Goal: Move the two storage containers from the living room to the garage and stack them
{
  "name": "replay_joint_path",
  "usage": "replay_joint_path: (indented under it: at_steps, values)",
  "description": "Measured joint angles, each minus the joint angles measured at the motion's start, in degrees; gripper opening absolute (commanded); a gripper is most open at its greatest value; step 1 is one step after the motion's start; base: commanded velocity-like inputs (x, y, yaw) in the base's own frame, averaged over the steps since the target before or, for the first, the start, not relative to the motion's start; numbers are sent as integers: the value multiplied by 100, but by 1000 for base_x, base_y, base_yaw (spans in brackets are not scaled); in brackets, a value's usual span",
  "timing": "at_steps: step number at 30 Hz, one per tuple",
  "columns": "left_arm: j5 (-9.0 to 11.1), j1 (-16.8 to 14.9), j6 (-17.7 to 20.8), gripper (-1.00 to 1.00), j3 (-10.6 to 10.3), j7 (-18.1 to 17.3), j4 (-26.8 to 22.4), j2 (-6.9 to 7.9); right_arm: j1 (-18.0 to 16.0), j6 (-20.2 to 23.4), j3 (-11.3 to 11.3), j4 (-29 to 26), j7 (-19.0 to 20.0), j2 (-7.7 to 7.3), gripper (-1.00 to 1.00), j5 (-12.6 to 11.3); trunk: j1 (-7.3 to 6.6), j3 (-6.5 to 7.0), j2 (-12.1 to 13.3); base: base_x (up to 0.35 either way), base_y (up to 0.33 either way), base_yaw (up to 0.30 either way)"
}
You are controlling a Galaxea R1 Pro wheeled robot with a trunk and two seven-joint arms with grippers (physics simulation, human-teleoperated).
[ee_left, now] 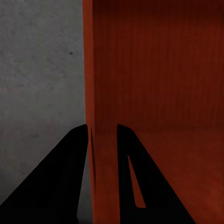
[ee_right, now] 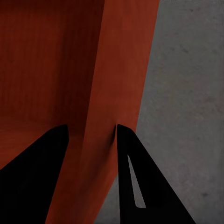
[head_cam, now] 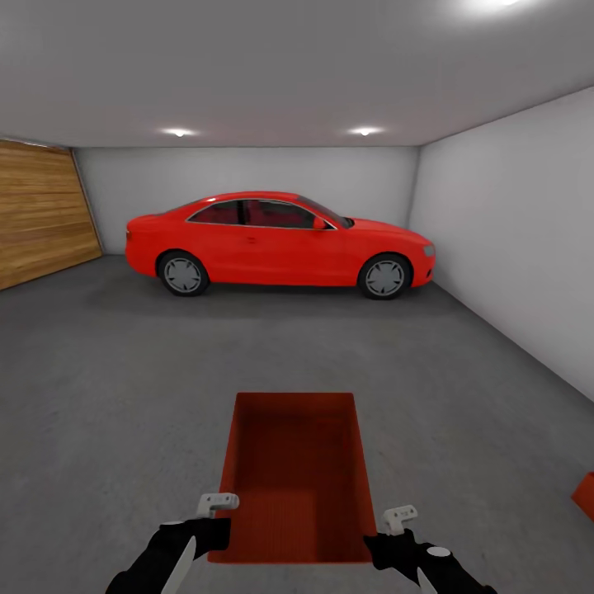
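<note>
both grippers, left (ee_left: pixel 101 135) and right (ee_right: pixel 91 135), fingers pinching opposite walls of the storage container (head_cam: pixel 293 478) above garage floor (head_cam: pixel 124 388); thin walls could slip, tilting it.

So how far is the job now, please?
Done: the robot is in the garage. In hand: left gripper and right gripper each straddle a side wall of one storage container. Left: stacking it with the other container on the floor.
</note>
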Motion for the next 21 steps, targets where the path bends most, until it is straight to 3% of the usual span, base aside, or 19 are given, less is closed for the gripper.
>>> replay_joint_path:
  at_steps: [6,21]
  values:
    - [0,0,1,-100,0,0,0,0,0,1,1,0,0,0,-100,-1,-2,0,0,157,0,0]
    - [-2,0,1,-100,1,0,0,-1,0,1,2,0,0,-1,-100,-3,0,0,0,15,0,0]
